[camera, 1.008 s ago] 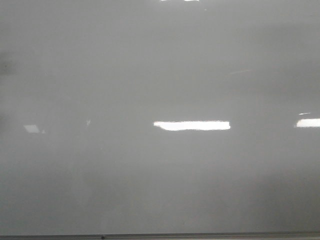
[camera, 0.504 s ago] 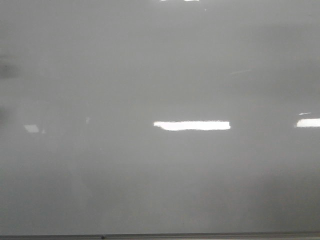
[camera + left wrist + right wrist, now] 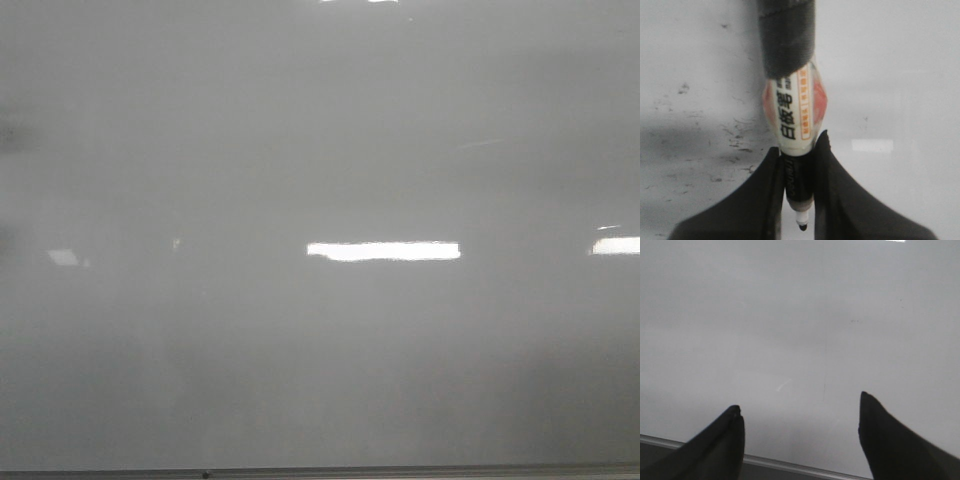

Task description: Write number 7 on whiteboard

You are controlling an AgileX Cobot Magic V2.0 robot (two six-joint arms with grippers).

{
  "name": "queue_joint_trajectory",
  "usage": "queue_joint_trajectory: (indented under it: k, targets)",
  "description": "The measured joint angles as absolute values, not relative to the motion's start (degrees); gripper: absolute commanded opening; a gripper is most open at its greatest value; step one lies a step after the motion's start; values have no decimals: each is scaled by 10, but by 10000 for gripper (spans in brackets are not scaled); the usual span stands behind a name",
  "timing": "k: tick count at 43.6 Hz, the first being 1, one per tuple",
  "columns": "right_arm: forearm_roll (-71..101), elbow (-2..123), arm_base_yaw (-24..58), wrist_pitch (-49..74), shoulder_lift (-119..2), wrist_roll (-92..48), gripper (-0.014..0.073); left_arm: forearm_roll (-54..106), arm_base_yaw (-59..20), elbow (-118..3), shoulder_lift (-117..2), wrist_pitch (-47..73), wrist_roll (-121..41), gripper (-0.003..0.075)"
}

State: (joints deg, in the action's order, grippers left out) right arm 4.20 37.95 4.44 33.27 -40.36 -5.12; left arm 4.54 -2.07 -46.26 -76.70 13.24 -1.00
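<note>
Your left claw point(image 3: 799, 192) grips a marker point(image 3: 794, 117), right claw point(image 3: 800, 427) gapes empty; whiteboard point(image 3: 320, 150) shows no 7 yet.

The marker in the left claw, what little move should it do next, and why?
Probably ease the marker forward until its tip touches the whiteboard. The left claw already grips it, tip out, and the front view shows no black stroke on the board yet. The right claw is open and empty.

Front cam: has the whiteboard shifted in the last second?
No. The whiteboard sits as before: its metal bottom edge stays at the same height in the frame, and the bright central reflection holds its position above it.
</note>
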Motion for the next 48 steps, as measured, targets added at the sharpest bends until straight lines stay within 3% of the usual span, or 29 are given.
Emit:
queue_joint_trajectory:
  k: [22,39,48]
  targets:
    - [42,449,44,417,-404,-51,510,62,-53,-619,-656,510,-198,-20]
    - [53,481,48,487,-465,-110,510,100,-249,-648,-712,614,-354,-20]
    - [107,481,99,493,-522,-225,510,100,-348,-656,-770,613,-404,-20]
